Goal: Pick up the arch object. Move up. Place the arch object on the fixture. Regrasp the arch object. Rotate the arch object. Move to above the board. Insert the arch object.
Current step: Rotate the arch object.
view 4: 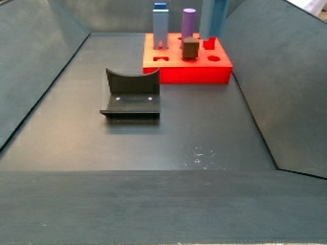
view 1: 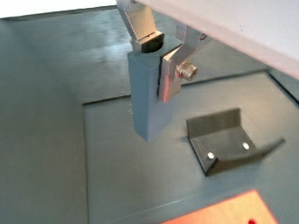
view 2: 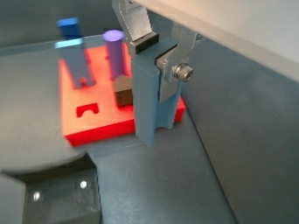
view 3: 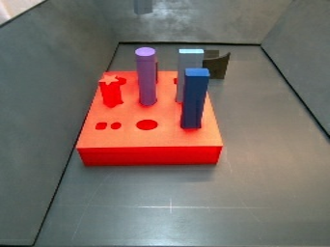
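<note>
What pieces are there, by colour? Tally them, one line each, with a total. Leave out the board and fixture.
Blue block: 1
Purple cylinder: 1
Red piece: 1
Brown block: 1
Grey-blue arch object, held in the claw near the board: 1
Total: 5

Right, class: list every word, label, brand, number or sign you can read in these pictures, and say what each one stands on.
None: no readable text in any view.
The red board, its purple cylinder and blue block are unmarked.
The fixture is plain.
The gripper, above the floor and shut on the grey-blue arch object, shows no label.
</note>
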